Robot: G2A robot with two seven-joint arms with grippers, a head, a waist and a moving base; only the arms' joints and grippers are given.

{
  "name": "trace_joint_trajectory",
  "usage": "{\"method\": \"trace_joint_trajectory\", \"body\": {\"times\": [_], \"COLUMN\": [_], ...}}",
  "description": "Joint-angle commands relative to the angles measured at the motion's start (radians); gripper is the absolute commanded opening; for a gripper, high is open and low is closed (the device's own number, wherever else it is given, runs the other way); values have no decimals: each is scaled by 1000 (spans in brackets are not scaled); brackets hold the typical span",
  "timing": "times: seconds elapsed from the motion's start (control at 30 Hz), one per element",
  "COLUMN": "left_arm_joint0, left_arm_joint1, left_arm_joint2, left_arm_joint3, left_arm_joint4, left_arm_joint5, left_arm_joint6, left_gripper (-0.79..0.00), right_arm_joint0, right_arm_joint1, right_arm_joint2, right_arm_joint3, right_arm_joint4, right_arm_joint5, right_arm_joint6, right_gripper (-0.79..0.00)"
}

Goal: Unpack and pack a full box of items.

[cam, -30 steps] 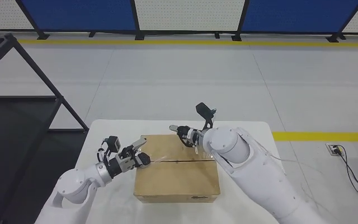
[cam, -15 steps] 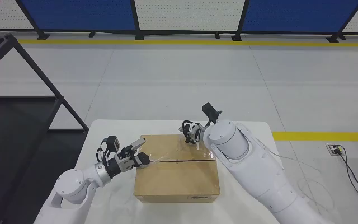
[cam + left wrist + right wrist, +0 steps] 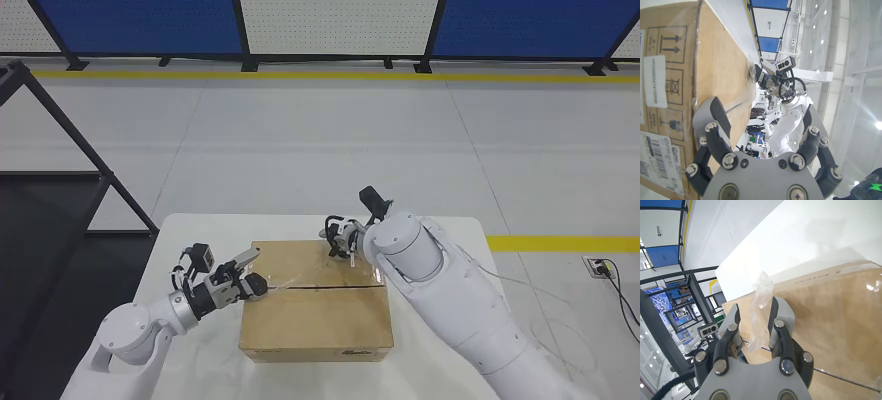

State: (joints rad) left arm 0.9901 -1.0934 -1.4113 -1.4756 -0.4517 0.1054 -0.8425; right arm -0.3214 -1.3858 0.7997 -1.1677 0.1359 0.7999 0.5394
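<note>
Closed cardboard box (image 3: 315, 320) on the white table (image 3: 200, 240), with its long axis and its centre seam (image 3: 330, 288) running from 9 to 3 o'clock in the top view. The right gripper (image 3: 337, 238) sits at the box's 12 o'clock edge. Its jaws are apart, and a crumpled strip of clear tape (image 3: 761, 306) stands upright in the gap between them, so the free end lies straight ahead of the fingertips. The left gripper (image 3: 258, 272) is at the box's 9 o'clock end, level with the seam. Its jaws are spread wide around nothing, and one pad is just beside the box's top corner. The right arm is judged the nearer to the loose tape, while the left is placed to steady or catch the other end. The next move appears to depend on closing across the strip, whose length runs away from the right wrist and the seam. It cannot be told whether the tape already sticks to a pad. In the top view the film is hard to trace on the cardboard. The flaps hide the contents, and the right arm covers the table from 3 to 5 o'clock.
</note>
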Motion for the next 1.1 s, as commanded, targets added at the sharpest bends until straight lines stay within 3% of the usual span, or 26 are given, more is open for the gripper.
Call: {"method": "trace_joint_trajectory", "body": {"times": [0.0,0.2,0.27,0.6,1.07], "left_arm_joint0": [3,8,9,9,-8], "left_arm_joint1": [1,3,4,7,6], "left_arm_joint2": [-2,-4,-5,0,23], "left_arm_joint3": [-1,-4,-5,-3,1], "left_arm_joint4": [-1,-4,-4,-4,-4], "left_arm_joint5": [-1,-1,-1,-2,6], "left_arm_joint6": [-1,1,2,5,24], "left_gripper": [0,0,0,0,0], "right_arm_joint0": [7,26,29,-3,-218], "right_arm_joint1": [-5,-18,-21,-14,48], "right_arm_joint2": [2,-1,2,48,185], "right_arm_joint3": [26,90,102,71,-205], "right_arm_joint4": [12,34,39,32,-60], "right_arm_joint5": [-12,-54,-69,-124,-165], "right_arm_joint6": [3,22,28,8,6], "right_gripper": [-474,-662,-779,-785,-785]}}
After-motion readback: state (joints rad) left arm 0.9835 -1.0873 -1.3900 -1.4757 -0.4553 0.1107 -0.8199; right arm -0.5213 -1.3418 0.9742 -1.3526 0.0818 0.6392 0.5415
